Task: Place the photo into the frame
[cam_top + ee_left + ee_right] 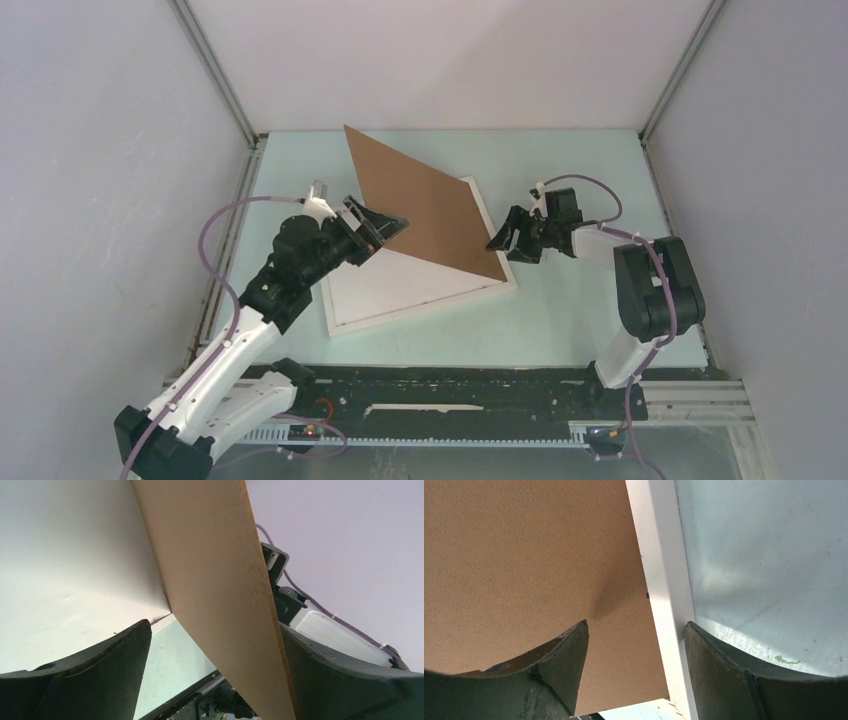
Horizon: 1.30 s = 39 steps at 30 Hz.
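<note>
Black rails (450,385) and the two arm bases sit nearest, along the bottom of the top view. From the lower left, the left arm reaches toward the middle. Its left gripper (383,228) is spread wide around the left edge of a brown board (420,200). In the left wrist view the thin edge runs between the fingers (345,680), close to the right one and with a clear gap to the other.

From the lower right, the right gripper (500,243), also spread, sits at the board's low corner. Its wrist view shows the white rim of the frame (425,307) passing between its fingers, which are not closed on it.

The frame lies flat and askew on the pale green surface (580,320) in the middle. The board leans over it, with its low edge along the frame's right side and its far corner raised toward the upper middle. A white sheet (400,285) fills the frame beneath; I cannot tell whether that is the photo.
</note>
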Each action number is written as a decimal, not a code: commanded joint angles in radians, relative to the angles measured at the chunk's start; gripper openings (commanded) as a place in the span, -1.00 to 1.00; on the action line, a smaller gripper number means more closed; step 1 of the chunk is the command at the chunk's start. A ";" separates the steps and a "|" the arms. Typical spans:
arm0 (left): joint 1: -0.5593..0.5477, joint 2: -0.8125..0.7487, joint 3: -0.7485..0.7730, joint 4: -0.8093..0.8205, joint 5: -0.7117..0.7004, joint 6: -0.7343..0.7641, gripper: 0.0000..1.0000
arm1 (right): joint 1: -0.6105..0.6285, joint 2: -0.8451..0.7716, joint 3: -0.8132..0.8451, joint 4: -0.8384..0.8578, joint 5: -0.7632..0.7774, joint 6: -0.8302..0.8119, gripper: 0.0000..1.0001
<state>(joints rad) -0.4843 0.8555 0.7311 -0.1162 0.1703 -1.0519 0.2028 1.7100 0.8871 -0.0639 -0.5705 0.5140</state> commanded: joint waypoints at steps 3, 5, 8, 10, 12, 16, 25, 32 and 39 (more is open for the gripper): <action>0.025 0.041 0.035 -0.264 -0.059 0.113 0.90 | 0.012 -0.052 -0.005 -0.050 -0.094 -0.009 0.54; 0.031 0.016 0.032 -0.282 -0.061 0.112 0.98 | 0.013 -0.050 -0.005 -0.051 -0.093 -0.010 0.53; 0.047 -0.039 0.007 -0.267 -0.046 0.098 1.00 | 0.013 -0.046 -0.005 -0.051 -0.094 -0.012 0.53; 0.077 -0.073 -0.022 -0.243 -0.011 0.068 1.00 | 0.014 -0.044 -0.006 -0.051 -0.095 -0.012 0.53; 0.103 -0.097 -0.049 -0.209 0.040 0.046 1.00 | 0.014 -0.042 -0.005 -0.049 -0.095 -0.013 0.54; 0.123 -0.142 -0.083 -0.142 0.093 0.025 1.00 | 0.014 -0.038 -0.005 -0.044 -0.097 -0.014 0.53; 0.153 -0.221 -0.080 -0.151 0.139 0.032 1.00 | 0.016 -0.032 -0.005 -0.043 -0.096 -0.014 0.53; 0.159 -0.154 -0.063 -0.216 0.103 0.055 0.87 | 0.026 -0.038 -0.005 -0.050 -0.086 -0.015 0.53; 0.160 -0.166 -0.048 -0.294 0.011 0.099 0.07 | 0.016 -0.046 -0.005 -0.059 -0.077 -0.023 0.53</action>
<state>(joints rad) -0.3275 0.7143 0.6529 -0.4057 0.2192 -0.9924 0.2035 1.7073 0.8867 -0.0967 -0.6037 0.4980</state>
